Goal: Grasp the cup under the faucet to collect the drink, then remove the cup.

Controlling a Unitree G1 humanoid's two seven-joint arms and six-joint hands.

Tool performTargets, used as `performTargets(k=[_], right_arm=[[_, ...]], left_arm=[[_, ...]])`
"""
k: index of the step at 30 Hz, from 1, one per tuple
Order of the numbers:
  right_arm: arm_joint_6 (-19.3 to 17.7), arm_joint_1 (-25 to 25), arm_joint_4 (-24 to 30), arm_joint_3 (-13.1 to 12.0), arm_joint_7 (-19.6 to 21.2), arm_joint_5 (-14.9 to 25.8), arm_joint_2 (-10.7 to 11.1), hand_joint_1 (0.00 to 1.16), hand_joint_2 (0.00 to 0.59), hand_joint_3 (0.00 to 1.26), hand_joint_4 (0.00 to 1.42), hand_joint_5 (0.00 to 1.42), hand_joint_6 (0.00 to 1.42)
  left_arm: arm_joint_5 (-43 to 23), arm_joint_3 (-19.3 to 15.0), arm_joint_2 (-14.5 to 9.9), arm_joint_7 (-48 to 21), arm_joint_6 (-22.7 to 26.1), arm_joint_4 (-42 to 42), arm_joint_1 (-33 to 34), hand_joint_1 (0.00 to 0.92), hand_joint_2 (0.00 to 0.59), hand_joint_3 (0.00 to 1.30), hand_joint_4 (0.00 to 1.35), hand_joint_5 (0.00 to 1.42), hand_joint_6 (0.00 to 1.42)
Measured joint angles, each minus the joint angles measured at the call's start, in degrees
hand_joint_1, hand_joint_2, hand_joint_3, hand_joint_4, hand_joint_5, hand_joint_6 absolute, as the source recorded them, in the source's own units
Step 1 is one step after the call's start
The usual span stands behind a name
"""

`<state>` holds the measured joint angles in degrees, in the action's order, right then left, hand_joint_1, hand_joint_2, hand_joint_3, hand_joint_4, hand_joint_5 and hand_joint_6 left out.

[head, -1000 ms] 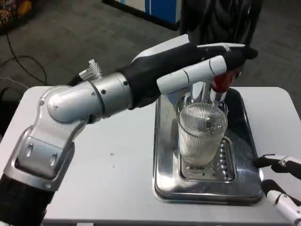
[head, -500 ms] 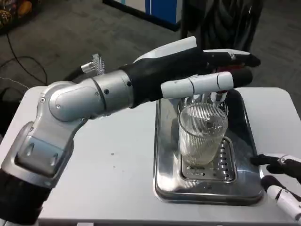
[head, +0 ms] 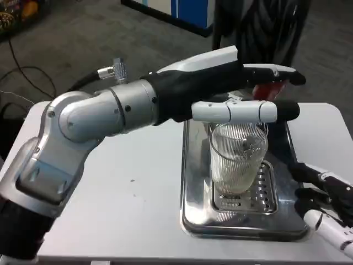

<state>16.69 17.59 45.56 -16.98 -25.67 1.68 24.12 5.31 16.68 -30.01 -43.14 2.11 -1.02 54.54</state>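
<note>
Single head view, close, looking down at white table (head: 138, 187).

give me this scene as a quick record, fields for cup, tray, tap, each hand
cup: ribbed clear glass, upright on the grate of the tray
tray: steel drip tray on the white table
tap: red handle partly hidden behind the left hand
left hand: above the cup, fingers extended, holding nothing
right hand: at the tray's right edge, fingers apart, not touching the cup
</note>
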Motion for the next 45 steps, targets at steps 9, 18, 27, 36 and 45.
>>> performTargets(k=[9,18,27,36,45], right_arm=[[0.89,-1.47,0.01,1.32,0.23,0.94,0.00,0.41,0.354,0.08,0.06,0.15,0.08],[0.87,-2.27,-0.01,3.40,1.79,0.77,-0.48,0.47,0.317,0.02,0.01,0.10,0.04],[0.17,-3.73,-0.30,7.27,6.56,-4.97,-1.82,0.59,0.277,0.00,0.00,0.05,0.00],[-2.39,-5.03,-4.94,11.63,12.46,-10.26,-5.77,0.62,0.248,0.00,0.00,0.05,0.00],[-3.32,-7.70,-9.85,15.13,15.69,-12.75,-8.51,0.62,0.244,0.00,0.00,0.05,0.00]], left_arm=[[2.40,0.90,-0.21,0.00,-2.21,-0.20,0.42,0.000,0.107,0.15,0.05,0.14,0.17],[4.63,2.16,-0.61,0.00,-3.63,-0.03,0.91,0.000,0.104,0.14,0.05,0.14,0.17],[4.78,2.25,-0.71,0.00,-3.82,0.07,0.92,0.000,0.101,0.14,0.04,0.14,0.17],[5.52,2.38,-0.90,-0.03,-3.81,0.57,0.92,0.000,0.094,0.14,0.04,0.14,0.17],[6.14,2.38,-0.98,-0.34,-3.84,0.93,0.92,0.000,0.083,0.14,0.04,0.14,0.17]])
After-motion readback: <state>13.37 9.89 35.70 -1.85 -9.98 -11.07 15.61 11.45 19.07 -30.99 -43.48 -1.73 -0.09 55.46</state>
